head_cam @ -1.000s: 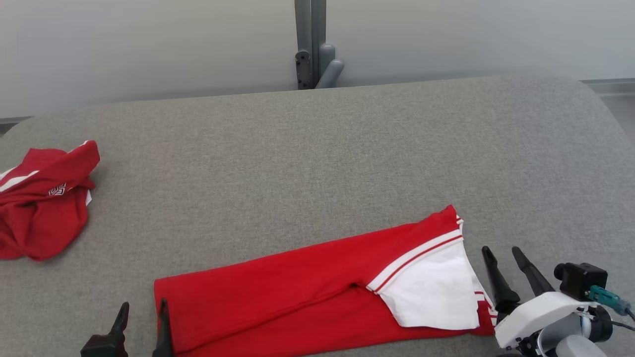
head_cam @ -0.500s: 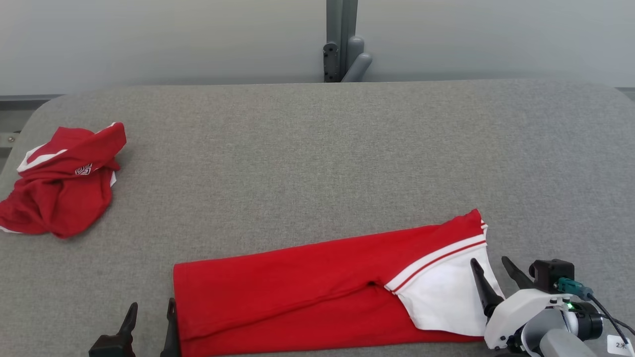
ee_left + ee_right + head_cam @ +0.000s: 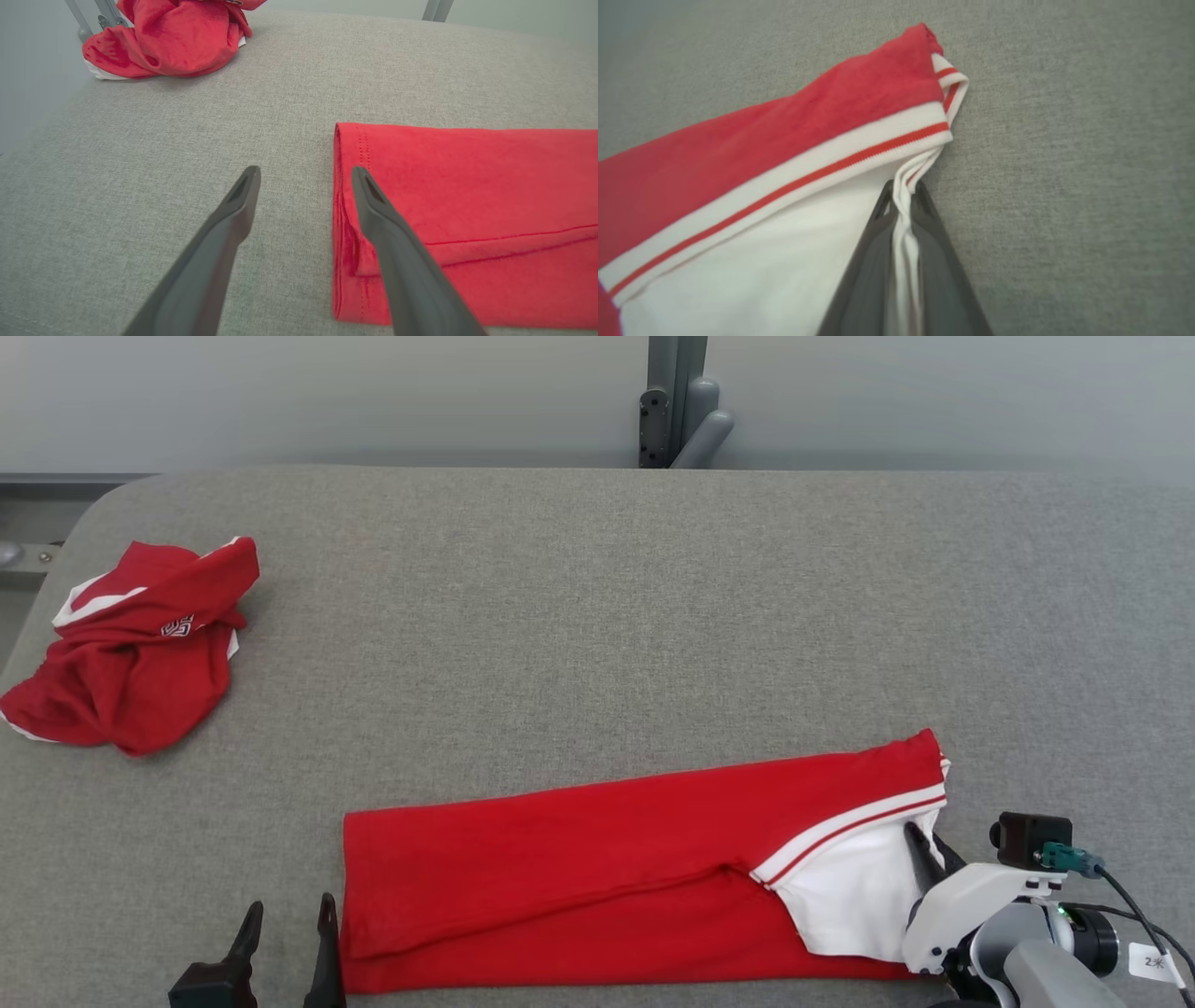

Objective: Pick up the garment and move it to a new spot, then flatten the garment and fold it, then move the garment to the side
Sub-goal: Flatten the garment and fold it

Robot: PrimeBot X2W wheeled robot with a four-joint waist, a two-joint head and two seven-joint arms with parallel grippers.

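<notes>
Neatly folded long red cloth garment (image 3: 579, 859), white red-striped trim pinched between right gripper (image 3: 903, 189) jaws, left gripper (image 3: 304, 171) jaws spread at its hem edge, crumpled red-and-white shirt (image 3: 140, 653) well beyond them.

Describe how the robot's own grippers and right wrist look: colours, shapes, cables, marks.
Both the left gripper and the right gripper have two long, dark grey fingers that taper to thin tips. The right wrist has a white shell, a black camera block with a teal plug and a black cable, a small green light and a white label.
</notes>
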